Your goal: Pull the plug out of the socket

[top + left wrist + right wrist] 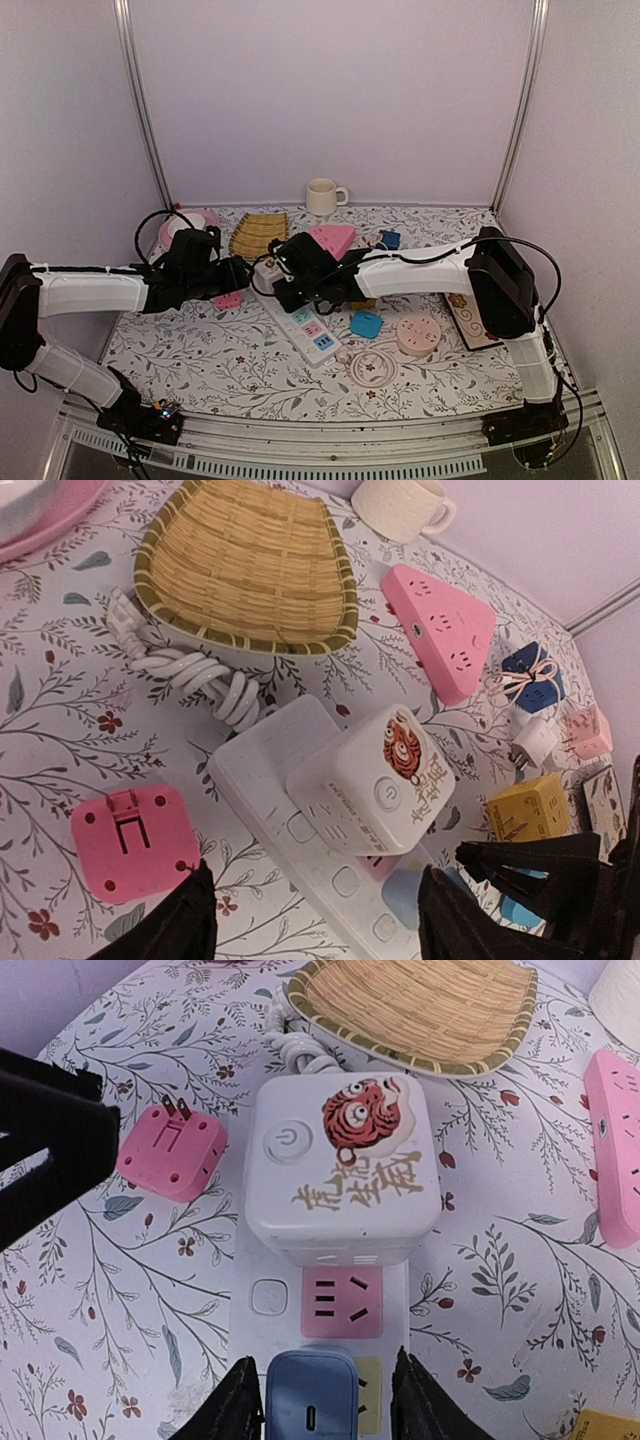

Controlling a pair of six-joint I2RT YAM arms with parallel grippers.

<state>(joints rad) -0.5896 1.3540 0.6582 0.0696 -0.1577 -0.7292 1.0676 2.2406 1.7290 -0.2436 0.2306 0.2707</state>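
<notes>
Locate the blue plug [310,1405] seated in the white power strip [262,1295], right next to a pink socket [343,1302] on the strip's face. Note the right gripper [322,1362] lowered over this plug, one finger on each side of it. Read the jaws as parted, not clamped: one finger close against the plug's side, the other separated from it by a narrow gap showing a yellow socket [370,1385]. Treat the plug as not yet gripped.

Find the white cube adapter [345,1170], marked with a tiger picture and a power button, plugged into the same strip just beyond the pink socket. Note the left gripper [318,870] near the cube end of the strip, fingers [185,925] spread wide with the strip in view between them, gripping nothing; contact with the strip not determinable.

See the pink adapter [172,1150] lying prongs-up on the flowered tablecloth [120,1290] just beside the cube, not touching the strip. See the woven basket [415,1005] beyond the cube, a coiled white cord [200,675] between basket and strip, a pink triangular socket block [445,630] to the right of the basket, and a cream cup [321,196] near the back wall.
</notes>
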